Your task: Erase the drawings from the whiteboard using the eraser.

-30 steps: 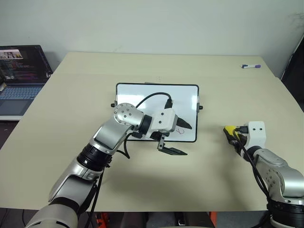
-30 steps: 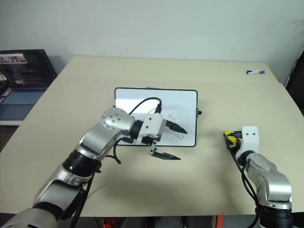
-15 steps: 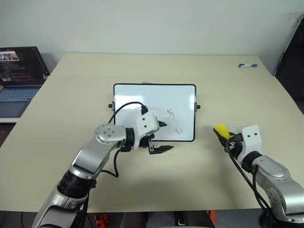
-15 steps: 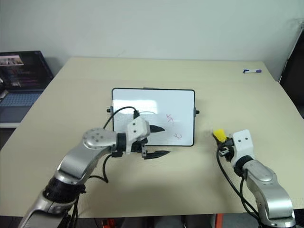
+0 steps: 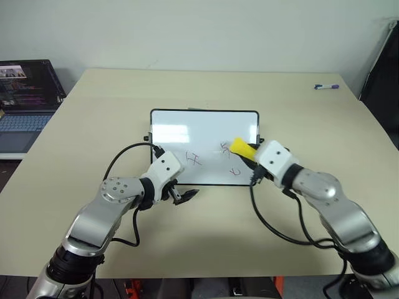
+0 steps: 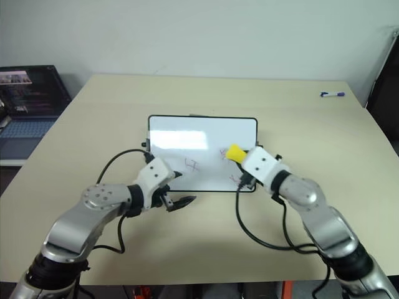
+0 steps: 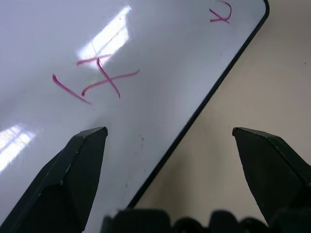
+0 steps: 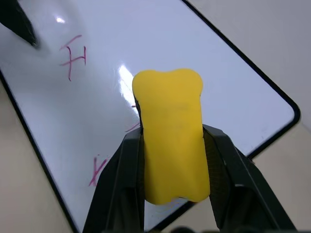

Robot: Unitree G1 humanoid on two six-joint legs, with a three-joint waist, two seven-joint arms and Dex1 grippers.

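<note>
the right gripper [image 5: 248,156] has swung in from the table's right side, where it hung a second ago, and now sits over the right part of the whiteboard [image 5: 181,124], its fingers clamped tight on the eraser [image 5: 241,148]. in the right wrist view the yellow block sits squarely between the 2 black fingers, poised above the red marks. the left gripper [image 5: 184,195] has pulled back off the middle of the board to its near edge, and its fingers stand wide apart with nothing between them; in the left wrist view one finger hangs over the board and the other over bare table. that retreat has uncovered the drawings [image 5: 194,159]: 3 red scribbles, 1 near the middle and 2 by the right edge, close under the eraser. none looks wiped yet, so i'd judge the erasing is about to begin.

the board lies flat on a pale beige table [image 5: 93,124], near its centre. a marker pen [image 5: 327,86] rests well apart at the far right corner. an open laptop [image 5: 28,93] sits off to the left on a lower surface, and a plain light wall stands behind.
</note>
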